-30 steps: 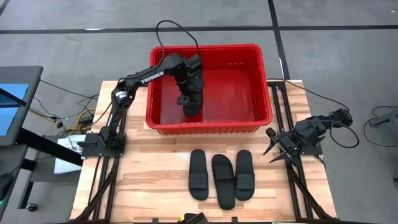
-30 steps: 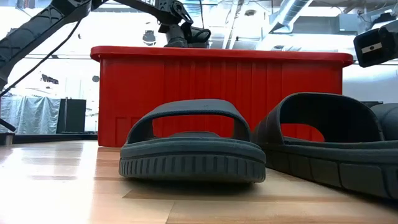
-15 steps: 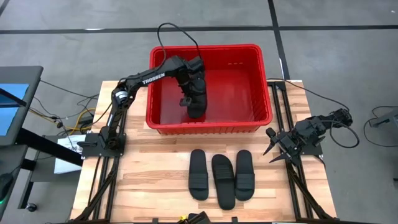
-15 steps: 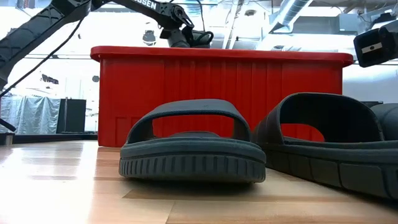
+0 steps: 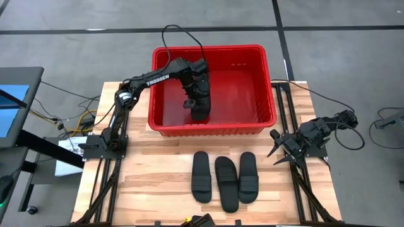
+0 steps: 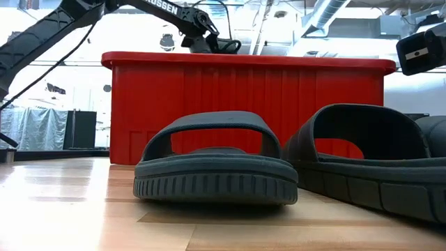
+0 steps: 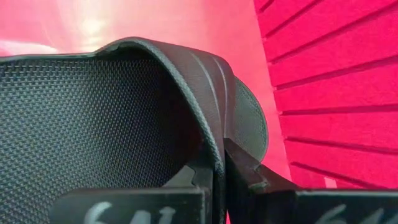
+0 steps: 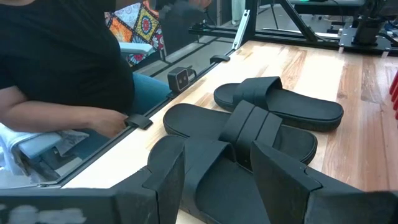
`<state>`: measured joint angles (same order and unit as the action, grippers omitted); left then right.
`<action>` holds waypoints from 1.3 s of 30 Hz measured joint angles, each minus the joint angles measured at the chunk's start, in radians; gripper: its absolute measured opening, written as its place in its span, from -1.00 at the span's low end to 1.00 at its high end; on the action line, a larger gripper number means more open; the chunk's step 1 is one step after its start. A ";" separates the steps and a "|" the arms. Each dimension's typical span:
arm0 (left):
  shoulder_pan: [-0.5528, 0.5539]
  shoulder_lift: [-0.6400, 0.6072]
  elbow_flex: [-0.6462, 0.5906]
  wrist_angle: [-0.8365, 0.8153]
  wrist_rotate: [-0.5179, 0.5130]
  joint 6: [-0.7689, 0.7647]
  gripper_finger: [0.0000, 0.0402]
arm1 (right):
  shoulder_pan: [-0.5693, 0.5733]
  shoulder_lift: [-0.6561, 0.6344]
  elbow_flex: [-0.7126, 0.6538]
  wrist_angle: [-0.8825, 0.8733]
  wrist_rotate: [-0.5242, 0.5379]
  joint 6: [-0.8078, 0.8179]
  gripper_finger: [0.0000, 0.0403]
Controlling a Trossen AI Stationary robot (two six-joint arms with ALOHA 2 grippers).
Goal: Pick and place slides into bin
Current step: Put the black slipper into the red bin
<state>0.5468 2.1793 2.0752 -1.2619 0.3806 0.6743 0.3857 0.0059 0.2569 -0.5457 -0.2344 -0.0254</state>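
Slides: three of them (image 5: 225, 178) are lying side by side on the wooden table (image 5: 151, 176), in front of the bin, soles down and with the middle one pointing the opposite way to the other two. The middle one sits a bit closer to the table's front edge than the other two. From the low view you're looking straight at the end of one slide with its ribbed strap arched over it, and the red wall of the bin (image 6: 244, 104) fills the background right behind it.

The fourth slide (image 5: 199, 108) is inside the bin (image 5: 259, 120), near its front-left part. The left hand (image 5: 198, 99) is reaching down into the bin and is clamped tight on that slide. In the left wrist view the black fingers (image 7: 249, 180) pinch the edge of the strap, with the textured footbed on one side and red bin wall on the other. Can't tell if the slide is touching the bin floor or not.

The right hand (image 5: 282, 150) is parked off at the right edge of the table, fingers spread wide, nothing in it. Its wrist camera looks across at the three slides, and a person in a black shirt (image 8: 62, 56) sits just past the table edge.
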 joint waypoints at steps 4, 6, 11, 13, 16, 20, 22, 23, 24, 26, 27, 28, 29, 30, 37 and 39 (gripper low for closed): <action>-0.004 0.043 -0.002 -0.003 -0.006 0.001 -1.00 | 0.000 0.000 0.000 0.000 0.000 0.000 -0.14; -0.004 0.059 -0.002 -0.001 -0.004 0.003 -1.00 | 0.000 0.000 0.000 0.000 0.000 0.000 -0.14; 0.003 0.112 -0.001 0.001 0.000 0.003 -1.00 | 0.000 0.000 0.000 0.000 0.000 0.000 -0.14; 0.008 0.129 0.001 0.001 0.009 0.003 -1.00 | 0.000 0.000 0.000 0.000 0.000 0.000 -0.14; 0.018 0.155 0.004 0.003 0.011 0.003 -1.00 | 0.000 0.000 0.000 0.000 0.000 0.000 -0.14; 0.023 0.159 0.003 0.009 0.012 0.001 -1.00 | 0.000 0.000 0.000 0.000 0.000 0.000 -0.14; 0.023 0.159 0.004 0.026 0.011 -0.002 -0.97 | 0.000 0.000 0.000 0.000 0.000 0.000 -0.14; 0.023 0.162 0.011 0.022 0.008 -0.003 -0.96 | 0.000 0.000 0.000 0.000 0.000 0.000 -0.14; 0.023 0.162 0.014 0.019 0.007 -0.003 -0.93 | 0.000 0.000 0.000 0.000 0.000 0.000 -0.14; 0.022 0.162 0.015 0.018 0.001 -0.004 -0.88 | 0.000 0.000 0.000 0.000 0.000 0.000 -0.14; 0.021 0.162 0.015 0.020 -0.001 -0.003 -0.86 | 0.000 0.000 0.000 0.000 0.000 0.000 -0.14; 0.021 0.163 0.015 0.024 -0.001 -0.003 -0.83 | 0.000 0.000 0.000 0.000 0.000 0.000 -0.14; 0.021 0.163 0.015 0.026 -0.001 -0.003 -0.81 | 0.000 0.000 0.000 0.000 0.000 0.000 -0.14; 0.021 0.164 0.015 0.028 -0.003 -0.003 -0.79 | 0.000 0.000 0.000 0.000 0.000 0.000 -0.14; 0.019 0.164 0.015 0.048 -0.078 -0.010 -0.62 | 0.000 0.000 0.000 0.000 0.000 0.000 -0.14; 0.018 0.164 0.015 0.051 -0.102 -0.039 -0.53 | 0.000 0.000 0.000 0.000 0.000 0.000 -0.14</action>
<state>0.5648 2.3432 2.0899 -1.2105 0.2785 0.6351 0.3857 0.0061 0.2569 -0.5457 -0.2344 -0.0254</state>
